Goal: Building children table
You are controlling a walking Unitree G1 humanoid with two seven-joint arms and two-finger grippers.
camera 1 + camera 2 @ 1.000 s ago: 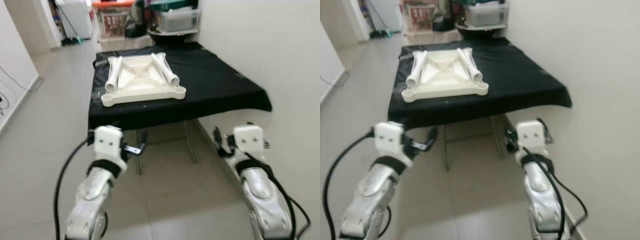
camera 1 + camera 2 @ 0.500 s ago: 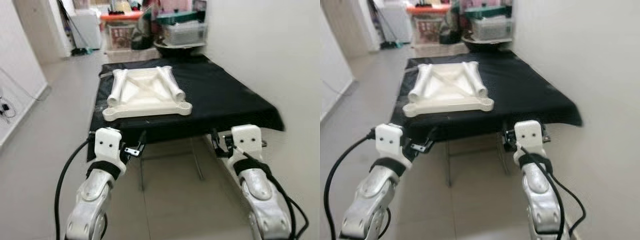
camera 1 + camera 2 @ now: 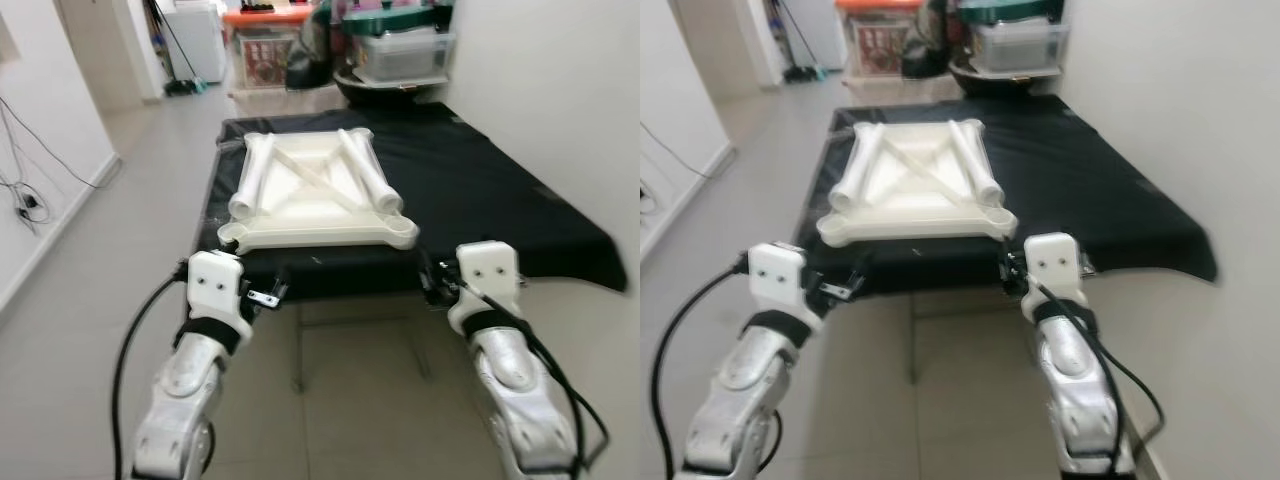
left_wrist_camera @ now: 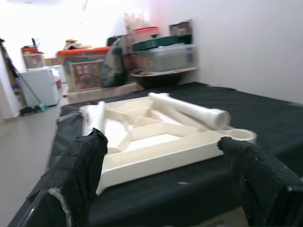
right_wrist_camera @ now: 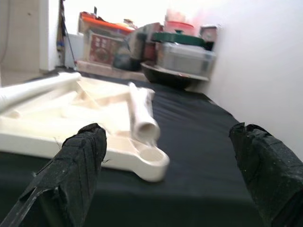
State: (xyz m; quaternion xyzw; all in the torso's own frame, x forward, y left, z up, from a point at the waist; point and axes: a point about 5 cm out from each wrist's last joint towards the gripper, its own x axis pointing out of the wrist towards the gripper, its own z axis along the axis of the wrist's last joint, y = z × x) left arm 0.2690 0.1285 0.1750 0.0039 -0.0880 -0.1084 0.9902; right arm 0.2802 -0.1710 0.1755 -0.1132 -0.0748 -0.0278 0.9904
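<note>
Two silver metallic forearms, white boxy wrist housings, black bands beneath them, black cables looping from each arm, left gripper [image 4: 163,184] and right gripper [image 5: 175,175] with fingers [image 4: 83,175] wrapped in frayed black fabric

A black-draped table [image 3: 480,190] carries a cream tabletop [image 3: 312,200] bearing two legs [image 3: 366,178].

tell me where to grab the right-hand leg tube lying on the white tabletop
Probably mid-shaft on the right leg tube, coming from above. It lies flat along the upturned tabletop, its open end toward the robot, so fingers can straddle its round sides. The right gripper, open, is nearest.
</note>
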